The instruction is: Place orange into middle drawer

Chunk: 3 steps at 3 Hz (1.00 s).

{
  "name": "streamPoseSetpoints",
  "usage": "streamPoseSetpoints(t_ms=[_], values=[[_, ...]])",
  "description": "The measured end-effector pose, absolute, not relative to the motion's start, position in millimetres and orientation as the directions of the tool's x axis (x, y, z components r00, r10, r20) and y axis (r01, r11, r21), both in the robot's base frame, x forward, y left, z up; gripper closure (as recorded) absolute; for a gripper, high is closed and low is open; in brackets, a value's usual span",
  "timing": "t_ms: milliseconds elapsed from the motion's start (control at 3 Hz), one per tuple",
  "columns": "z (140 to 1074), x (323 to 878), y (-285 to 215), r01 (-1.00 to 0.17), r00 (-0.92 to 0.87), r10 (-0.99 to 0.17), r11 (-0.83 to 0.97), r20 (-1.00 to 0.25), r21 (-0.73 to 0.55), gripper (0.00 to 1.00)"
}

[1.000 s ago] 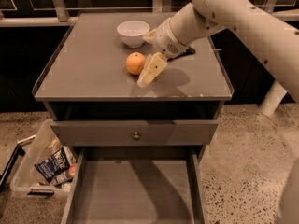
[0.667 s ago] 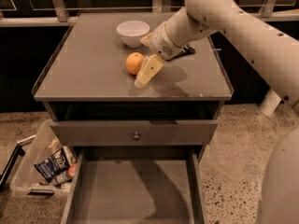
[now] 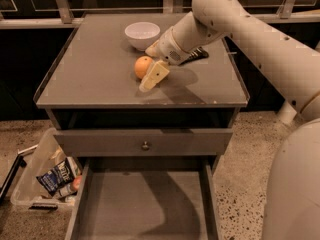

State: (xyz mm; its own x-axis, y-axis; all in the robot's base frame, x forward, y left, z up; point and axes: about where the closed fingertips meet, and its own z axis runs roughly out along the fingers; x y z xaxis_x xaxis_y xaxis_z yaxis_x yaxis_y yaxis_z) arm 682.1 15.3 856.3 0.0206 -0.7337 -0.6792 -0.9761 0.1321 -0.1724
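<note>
The orange (image 3: 142, 66) sits on the grey cabinet top (image 3: 90, 79), just in front of the white bowl. My gripper (image 3: 149, 69) reaches in from the right and is open. One cream finger (image 3: 154, 76) lies in front of and to the right of the orange, and the other finger (image 3: 151, 48) is behind it, so the jaws straddle the fruit. The orange still rests on the top. The middle drawer (image 3: 145, 204) is pulled out below, with a bare flat grey floor.
A white bowl (image 3: 142, 34) stands at the back of the top. A black object (image 3: 197, 54) lies behind my wrist. The drawer with a round knob (image 3: 145, 145) is closed above the open one. A clear bin of packets (image 3: 50, 176) sits on the floor to the left.
My arm has shifted a little left and toward the orange, bringing the fingers closer around it. The orange has not moved.
</note>
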Motion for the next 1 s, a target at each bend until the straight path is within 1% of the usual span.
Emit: streamPoseSetpoints(t_ms=[1000], values=[[856.2,682.1,15.4,-0.976,0.021,-0.734,0.132,-0.679,-0.172,0.88]])
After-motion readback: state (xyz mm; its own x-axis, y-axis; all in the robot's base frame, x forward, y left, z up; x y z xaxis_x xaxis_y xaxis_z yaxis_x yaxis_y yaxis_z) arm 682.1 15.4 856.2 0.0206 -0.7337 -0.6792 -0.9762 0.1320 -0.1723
